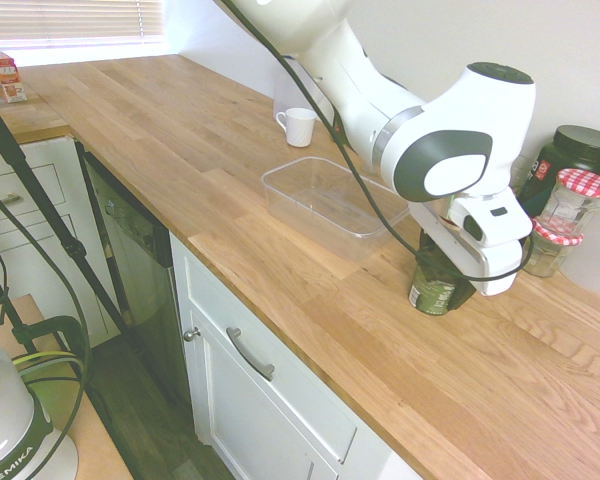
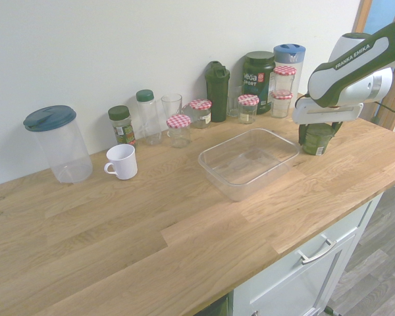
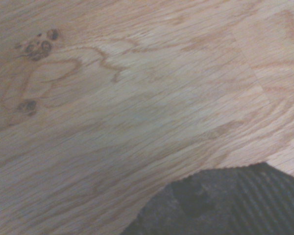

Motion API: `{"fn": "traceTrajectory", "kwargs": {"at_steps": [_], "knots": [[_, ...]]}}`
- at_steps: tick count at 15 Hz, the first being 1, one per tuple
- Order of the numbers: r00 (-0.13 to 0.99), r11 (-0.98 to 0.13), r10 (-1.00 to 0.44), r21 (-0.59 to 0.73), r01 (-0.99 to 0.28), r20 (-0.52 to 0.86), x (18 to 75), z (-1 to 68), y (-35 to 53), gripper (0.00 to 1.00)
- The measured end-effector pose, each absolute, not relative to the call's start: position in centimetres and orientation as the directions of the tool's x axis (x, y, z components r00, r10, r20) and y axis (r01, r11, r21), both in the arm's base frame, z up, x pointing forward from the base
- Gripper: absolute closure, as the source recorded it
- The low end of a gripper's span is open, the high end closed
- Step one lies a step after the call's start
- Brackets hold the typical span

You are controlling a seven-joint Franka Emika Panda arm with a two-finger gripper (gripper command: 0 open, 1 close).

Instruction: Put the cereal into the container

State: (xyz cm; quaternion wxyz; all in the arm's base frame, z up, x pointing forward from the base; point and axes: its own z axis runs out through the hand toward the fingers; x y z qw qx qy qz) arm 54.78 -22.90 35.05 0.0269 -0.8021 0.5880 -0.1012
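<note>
Cereal (image 2: 317, 138) on tabletop (image 2: 151, 224) at container's (image 2: 249, 162) 3 o'clock in second exterior view — gripper (image 2: 319, 129) low over its lid, fingers open; container empty, lift and transfer left.

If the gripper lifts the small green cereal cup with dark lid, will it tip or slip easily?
The small green-labelled cereal cup with a dark lid looks squat and stands on its flat base on the wooden counter, so tipping seems unlikely. Its round, smooth-looking side may slip. It is probably light.
</note>
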Motion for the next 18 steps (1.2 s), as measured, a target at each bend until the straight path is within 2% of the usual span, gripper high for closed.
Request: {"fn": "traceTrajectory", "kwargs": {"at_steps": [3,6,10,14,18], "knots": [[0.282,-0.303,-0.950,-0.173,-0.937,0.135,55.4,36.6,-23.4,1.00],[0.290,-0.320,-0.944,-0.216,-0.923,0.157,56.5,41.8,-22.5,1.00],[0.347,-0.393,-0.913,-0.236,-0.889,0.216,58.4,47.3,-13.3,1.00],[0.425,-0.473,-0.872,-0.194,-0.859,0.245,59.8,45.6,-1.7,1.00],[0.483,-0.519,-0.845,-0.139,-0.843,0.229,60.7,40.6,4.1,1.00]]}}
